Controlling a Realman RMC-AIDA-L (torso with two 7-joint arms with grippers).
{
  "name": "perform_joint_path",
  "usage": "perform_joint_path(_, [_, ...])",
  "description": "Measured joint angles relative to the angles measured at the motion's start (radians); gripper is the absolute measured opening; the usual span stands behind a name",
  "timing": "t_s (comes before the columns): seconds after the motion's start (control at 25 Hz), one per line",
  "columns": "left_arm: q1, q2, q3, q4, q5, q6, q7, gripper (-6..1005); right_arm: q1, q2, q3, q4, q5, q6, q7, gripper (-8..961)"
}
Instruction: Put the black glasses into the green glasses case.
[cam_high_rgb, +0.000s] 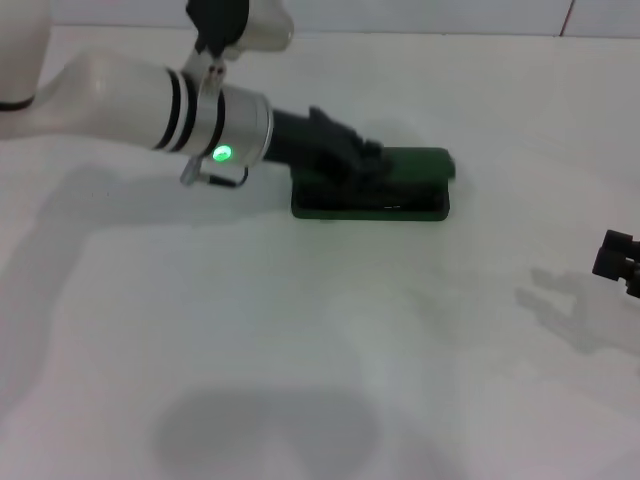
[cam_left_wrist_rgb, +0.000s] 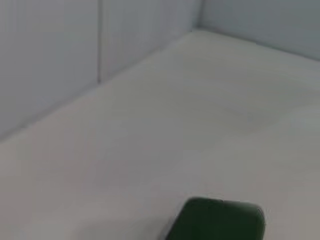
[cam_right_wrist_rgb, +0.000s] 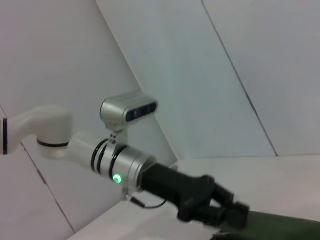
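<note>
The green glasses case (cam_high_rgb: 400, 185) lies on the white table, past its middle. My left gripper (cam_high_rgb: 350, 158) reaches in from the left and sits over the case's left half, on or just above it. The black glasses do not show in any view; I cannot tell whether they are under the gripper or inside the case. One end of the case shows in the left wrist view (cam_left_wrist_rgb: 217, 220). The right wrist view shows the left gripper (cam_right_wrist_rgb: 227, 210) over the case (cam_right_wrist_rgb: 285, 225). My right gripper (cam_high_rgb: 618, 262) is parked at the table's right edge.
The white table (cam_high_rgb: 300, 340) is bare in front of and around the case. Pale wall panels (cam_left_wrist_rgb: 75, 50) stand behind the table. The left forearm (cam_high_rgb: 150, 105) spans the table's far left.
</note>
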Motion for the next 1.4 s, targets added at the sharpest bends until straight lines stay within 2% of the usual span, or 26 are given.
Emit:
perform_joint_path(0.12, [0.016, -0.002, 0.0, 0.0, 0.001, 0.026, 0.0, 213, 0.004, -0.001, 0.0, 0.001, -0.001, 0.007, -0.001, 350])
perform_joint_path(0.24, [0.037, -0.013, -0.001, 0.019, 0.001, 0.044, 0.021, 210, 0.006, -0.002, 0.002, 0.001, -0.001, 0.007, -0.001, 350])
perform_joint_path(0.36, [0.097, -0.03, -0.02, 0.124, -0.007, 0.102, 0.041, 178, 0.003, -0.008, 0.006, 0.001, -0.002, -0.002, -0.002, 350])
perform_joint_path(0.4, [0.17, -0.04, -0.057, 0.247, -0.016, 0.179, 0.043, 162, 0.002, -0.009, 0.005, 0.001, -0.002, -0.006, -0.003, 351])
perform_joint_path(0.44, [0.17, -0.04, -0.057, 0.247, -0.016, 0.179, 0.043, 146, 0.005, -0.011, 0.0, 0.0, -0.002, -0.017, -0.013, 351])
perform_joint_path(0.52, [0.268, -0.048, -0.118, 0.362, -0.046, 0.304, 0.058, 115, 0.019, -0.009, -0.022, -0.003, -0.002, -0.054, -0.063, 353])
perform_joint_path(0.56, [0.31, -0.05, -0.151, 0.397, -0.065, 0.369, 0.075, 161, 0.028, -0.005, -0.036, -0.004, 0.003, -0.084, -0.102, 354])
perform_joint_path(0.72, [0.433, -0.048, -0.278, 0.401, -0.218, 0.787, 0.274, 268, 0.071, 0.014, -0.072, 0.044, 0.079, -0.222, -0.222, 361])
perform_joint_path(0.8, [0.48, -0.042, -0.298, 0.402, -0.234, 0.893, 0.292, 310, 0.097, 0.015, -0.116, 0.095, 0.159, -0.261, -0.263, 496])
perform_joint_path(0.84, [0.5, -0.037, -0.3, 0.406, -0.227, 0.913, 0.287, 331, 0.11, 0.015, -0.146, 0.113, 0.202, -0.264, -0.279, 564])
perform_joint_path(1.04, [0.549, -0.014, -0.315, 0.359, -0.209, 0.911, 0.307, 435, 0.17, 0.015, -0.261, 0.127, 0.305, -0.235, -0.319, 771])
perform_joint_path(1.28, [0.564, -0.009, -0.317, 0.337, -0.204, 0.904, 0.34, 641, 0.207, 0.014, -0.288, 0.128, 0.304, -0.19, -0.323, 804])
perform_joint_path(1.4, [0.563, -0.007, -0.318, 0.325, -0.203, 0.895, 0.352, 694, 0.212, 0.014, -0.307, 0.129, 0.303, -0.158, -0.32, 821])
